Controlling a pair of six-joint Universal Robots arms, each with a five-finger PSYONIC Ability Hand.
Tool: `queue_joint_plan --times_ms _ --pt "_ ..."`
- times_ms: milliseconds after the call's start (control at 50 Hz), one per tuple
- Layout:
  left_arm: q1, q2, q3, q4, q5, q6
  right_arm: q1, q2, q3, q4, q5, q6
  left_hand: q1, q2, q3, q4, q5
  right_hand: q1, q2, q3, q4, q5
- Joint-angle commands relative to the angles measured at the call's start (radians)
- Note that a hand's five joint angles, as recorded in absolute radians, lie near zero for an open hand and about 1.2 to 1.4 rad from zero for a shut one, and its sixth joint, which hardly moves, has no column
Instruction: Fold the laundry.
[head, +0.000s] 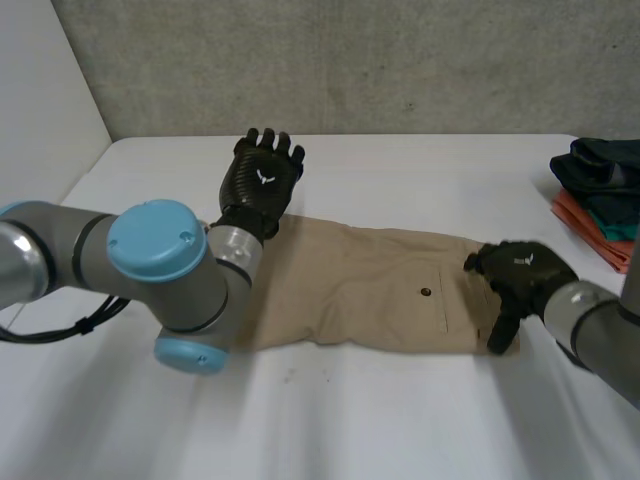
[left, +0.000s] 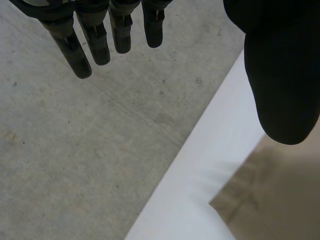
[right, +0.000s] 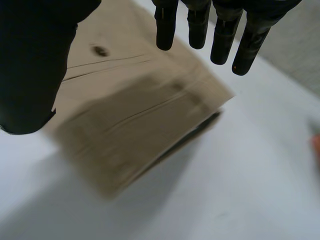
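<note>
Nearest, lower half of frame: bare white surface (head: 330, 430). Grey-and-blue left arm (head: 150, 245) reaching in from lower left, covering the cloth's left end from view.

Middle of frame: flat beige cotton trousers (head: 360, 290), folded lengthwise, stretched left to right across the surface. Small dark button (head: 426, 293) and pocket slit facing up near the right end.

Right end of trousers: black right hand (head: 515, 272) poised over the waistband edge. Fingers (right: 200, 30) straight and slightly spread, thumb held apart, pinching nothing.

Above the far edge of the trousers, upper left of centre: black left hand (head: 262, 180) held clear of the cloth. Fingers straight, spread, empty.

Farthest, right edge of frame: stack of folded garments (head: 600, 190) in navy, teal and orange, well apart from the trousers.

Likely faults from here:
- Single-layer pick-up at the waistband. Cause: thumb closing on the top layer only. Result: lengthwise fold opened on lifting.
- Skewed cross-fold. Cause: one end lifted with the opposite end unpinned, left hand being off the cloth. Result: dragging across the smooth surface.
- Rucked left end. Cause: left arm carried low across it.
- Disturbed stack. Cause: wide outward swing of the right arm.
</note>
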Motion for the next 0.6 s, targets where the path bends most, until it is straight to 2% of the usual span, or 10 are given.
queue_joint_plan --times_ms 20,60,120,140,200,220,240,380,480,600 --pt "-0.005 0.025 -0.071 -0.004 0.0 -0.033 -0.034 0.011 0.118 -0.16 -0.057 0.006 -0.016 -0.031 -0.039 -0.03 -0.046 0.147 0.138 0.147 0.123 0.115" --pt "-0.006 0.022 -0.072 -0.005 0.0 -0.036 -0.034 0.039 0.119 -0.196 -0.049 0.003 -0.016 -0.031 -0.039 -0.03 -0.046 0.185 0.176 0.185 0.161 0.153" --pt "-0.016 0.018 -0.075 -0.005 0.0 -0.038 -0.034 0.11 0.109 -0.243 -0.027 -0.005 -0.016 -0.031 -0.039 -0.03 -0.046 0.422 0.414 0.422 0.398 0.391" --pt "-0.017 0.018 -0.075 -0.004 0.001 -0.038 -0.034 0.131 0.104 -0.263 -0.018 -0.012 -0.016 -0.031 -0.039 -0.03 -0.046 0.627 0.618 0.626 0.603 0.595" --pt "-0.023 0.018 -0.075 -0.004 0.001 -0.038 -0.034 0.145 0.099 -0.283 -0.006 -0.029 -0.016 -0.031 -0.039 -0.03 -0.046 0.857 0.848 0.857 0.833 0.825" --pt "-0.023 0.018 -0.075 -0.004 0.001 -0.038 -0.037 0.148 0.101 -0.295 0.0 -0.043 -0.016 -0.031 -0.039 -0.03 -0.046 1.116 1.108 1.116 1.092 1.085" --pt "-0.023 0.019 -0.075 -0.004 0.001 -0.038 -0.04 0.148 0.103 -0.3 0.002 -0.049 -0.016 -0.031 -0.039 -0.03 -0.046 1.182 1.173 1.182 1.158 1.15" --pt "-0.026 0.032 -0.077 -0.005 -0.002 -0.038 -0.077 0.116 0.124 -0.305 0.003 -0.069 -0.016 -0.031 -0.039 -0.03 -0.046 1.182 1.174 1.182 1.158 1.151" --pt "-0.025 0.068 -0.097 -0.01 -0.002 -0.038 -0.124 0.007 0.141 -0.247 0.005 -0.123 -0.016 -0.031 -0.039 -0.03 -0.046 1.182 1.174 1.182 1.158 1.151" --pt "-0.02 0.152 -0.154 -0.01 0.0 -0.041 -0.213 -0.087 0.124 -0.133 -0.006 -0.382 -0.016 -0.031 -0.039 -0.03 -0.046 1.182 1.174 1.182 1.158 1.151"
